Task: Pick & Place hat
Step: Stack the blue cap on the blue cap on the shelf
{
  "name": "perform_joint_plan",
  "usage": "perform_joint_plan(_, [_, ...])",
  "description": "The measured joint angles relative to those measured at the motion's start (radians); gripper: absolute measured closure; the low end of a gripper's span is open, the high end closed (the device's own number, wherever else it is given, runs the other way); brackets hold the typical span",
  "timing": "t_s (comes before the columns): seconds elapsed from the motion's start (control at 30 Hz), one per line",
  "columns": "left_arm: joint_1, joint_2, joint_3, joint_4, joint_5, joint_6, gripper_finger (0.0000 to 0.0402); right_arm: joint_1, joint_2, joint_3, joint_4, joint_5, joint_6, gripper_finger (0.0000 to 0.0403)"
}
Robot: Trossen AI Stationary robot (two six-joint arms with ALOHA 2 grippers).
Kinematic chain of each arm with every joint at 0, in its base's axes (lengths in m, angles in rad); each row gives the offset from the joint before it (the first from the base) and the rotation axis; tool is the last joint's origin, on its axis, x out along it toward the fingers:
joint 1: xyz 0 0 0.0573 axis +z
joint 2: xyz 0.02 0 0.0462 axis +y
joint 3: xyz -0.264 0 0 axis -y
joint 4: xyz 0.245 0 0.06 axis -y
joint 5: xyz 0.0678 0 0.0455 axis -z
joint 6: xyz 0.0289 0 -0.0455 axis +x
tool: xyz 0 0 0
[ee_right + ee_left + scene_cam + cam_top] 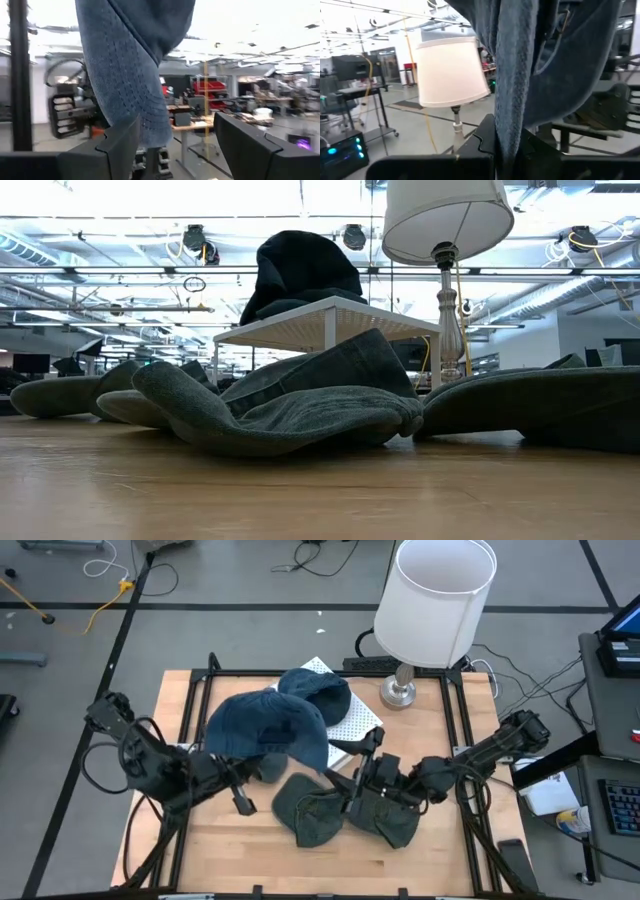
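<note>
A: Left gripper (262, 766) status?
B: Clenched on the blue hat (268, 726), which hangs lifted over the worktop (210, 840) centre.

A: Surroundings?
B: Green hats (318, 812) lie under it toward the front edge. A white stand (350, 722) behind carries another blue hat (318, 692). A lamp (432, 602) occupies the rear right corner.

A: Right gripper (368, 756)?
B: Released, fingers spread, just beside the lifted hat's right side.
</note>
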Motion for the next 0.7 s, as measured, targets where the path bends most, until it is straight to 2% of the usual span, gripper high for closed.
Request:
perform_joint_plan(0.13, [0.009,0.000,0.009,0.043,0.004,0.054,0.0394,0.004,-0.002,0.000,-0.033,0.066,0.003,0.0151])
perform_joint_plan(0.27, [0.013,-0.001,0.022,0.047,0.014,0.060,0.0394,0.004,0.002,0.000,-0.052,0.066,-0.001,0.0151])
perform_joint_plan(0.5, [0.022,-0.001,0.023,-0.001,0.091,0.039,0.0394,0.000,0.002,0.000,-0.032,0.069,0.008,0.0151])
perform_joint_plan(0.7, [0.042,0.004,0.023,-0.061,0.101,-0.018,0.0394,-0.006,0.002,0.000,0.023,-0.008,0.004,0.0152])
